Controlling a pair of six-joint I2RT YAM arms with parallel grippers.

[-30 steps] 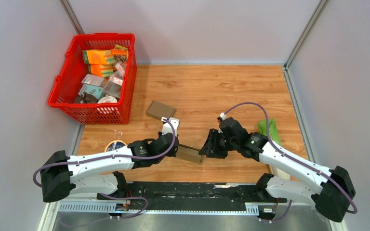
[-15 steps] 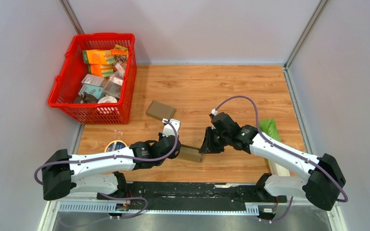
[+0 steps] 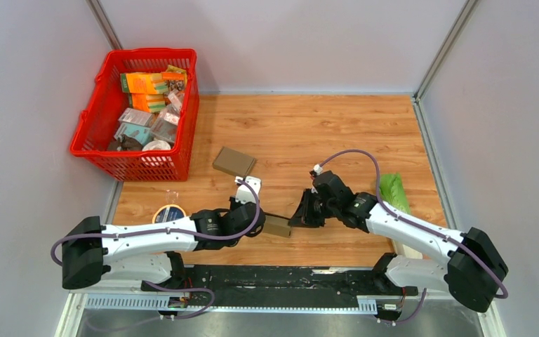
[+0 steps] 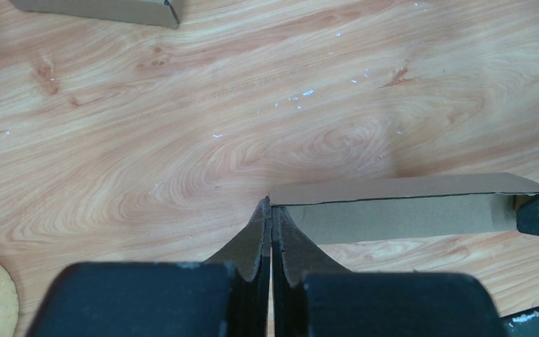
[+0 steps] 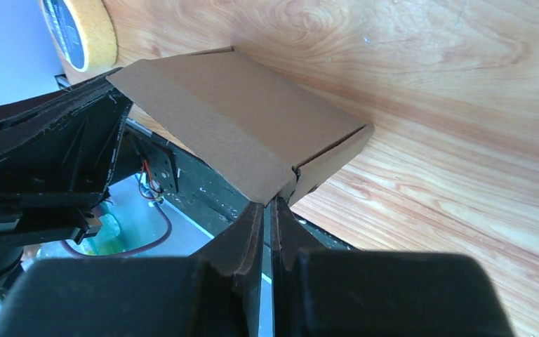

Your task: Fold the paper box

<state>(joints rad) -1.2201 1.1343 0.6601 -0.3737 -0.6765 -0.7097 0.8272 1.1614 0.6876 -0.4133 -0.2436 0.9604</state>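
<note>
A small brown paper box [image 3: 277, 226] is held above the wooden table between my two grippers, near the front edge. My left gripper [image 3: 260, 219] is shut, and its tips [image 4: 270, 205] touch the box's left end [image 4: 393, 203], where the open inside shows. My right gripper [image 3: 295, 218] is shut, and its tips [image 5: 269, 203] hold the near corner of the box [image 5: 238, 126]. The cardboard's edge is pinched between each pair of fingers.
A second flat brown box [image 3: 234, 161] lies farther back. A red basket [image 3: 182, 126] full of packets stands at the back left. A roll of tape [image 3: 168, 212] lies left of my left arm. A green object [image 3: 391, 189] lies at the right.
My right wrist swung in toward the box and then settled at its right end. My left gripper shifted slightly. The box stays pinned between both grippers.
</note>
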